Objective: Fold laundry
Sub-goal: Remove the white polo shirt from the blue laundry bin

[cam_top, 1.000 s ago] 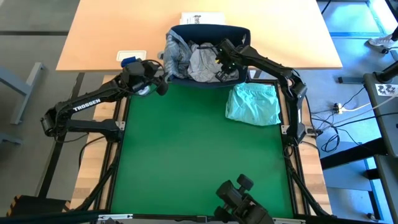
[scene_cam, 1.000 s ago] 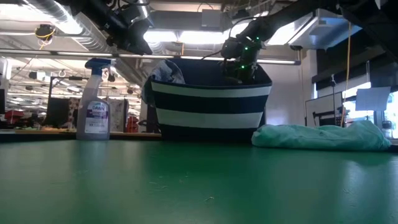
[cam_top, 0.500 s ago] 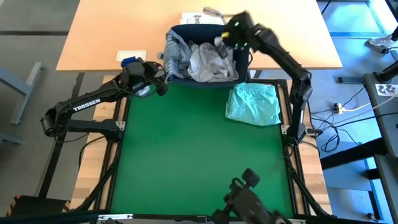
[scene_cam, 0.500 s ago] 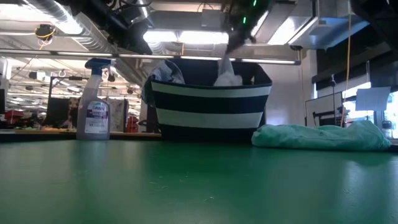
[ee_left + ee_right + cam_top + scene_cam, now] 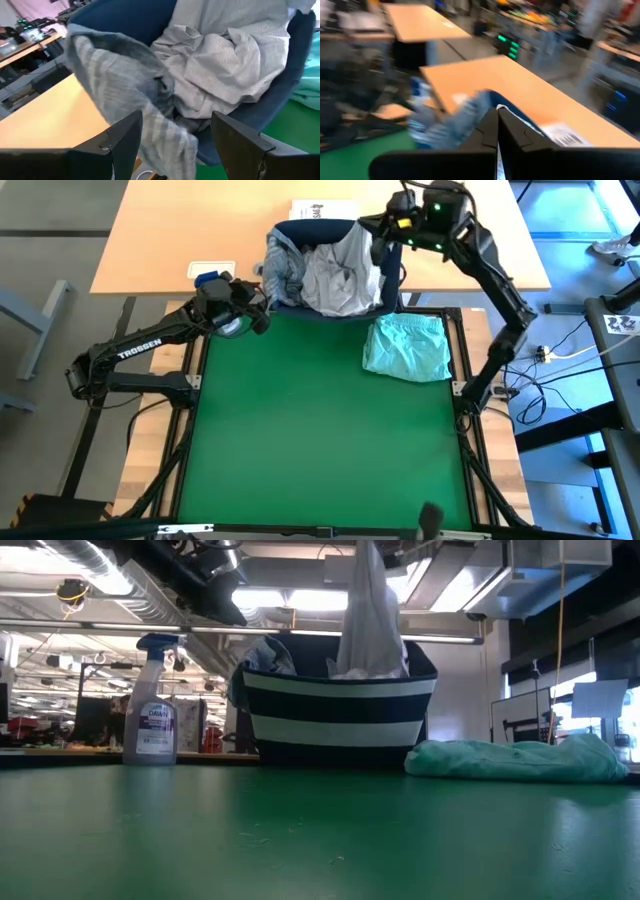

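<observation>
My right gripper [image 5: 385,228] is raised high over the far right of the navy-and-white striped basket [image 5: 340,710] and is shut on the white t-shirt [image 5: 340,272]. The t-shirt hangs as a narrow column [image 5: 370,625] into the basket. A grey-blue striped shirt [image 5: 125,85] drapes over the basket's left rim. My left gripper [image 5: 175,145] is open at that corner, its fingers on either side of the shirt's hanging part; I cannot tell whether they touch it. A mint-teal garment [image 5: 405,345] lies fairly flat on the green mat right of the basket. My right gripper holds the white t-shirt by a bunched upper part [image 5: 366,242] between its shut fingers, which point about level. The gripper itself hides how many layers it has. The shirt hangs below it, drawn into a column, with its lower part inside the basket [image 5: 372,665].
A spray bottle [image 5: 152,715] stands left of the basket. The wooden table [image 5: 180,230] beyond the mat carries a paper [image 5: 325,208] and a small white object [image 5: 210,273]. The green mat [image 5: 320,430] has free room in front.
My right gripper has risen out of the basket, toward the far right, and tipped from pointing down to about level. It has stayed shut on the white t-shirt. The shirt's upper part has been drawn up high while its lower part stays in the basket.
</observation>
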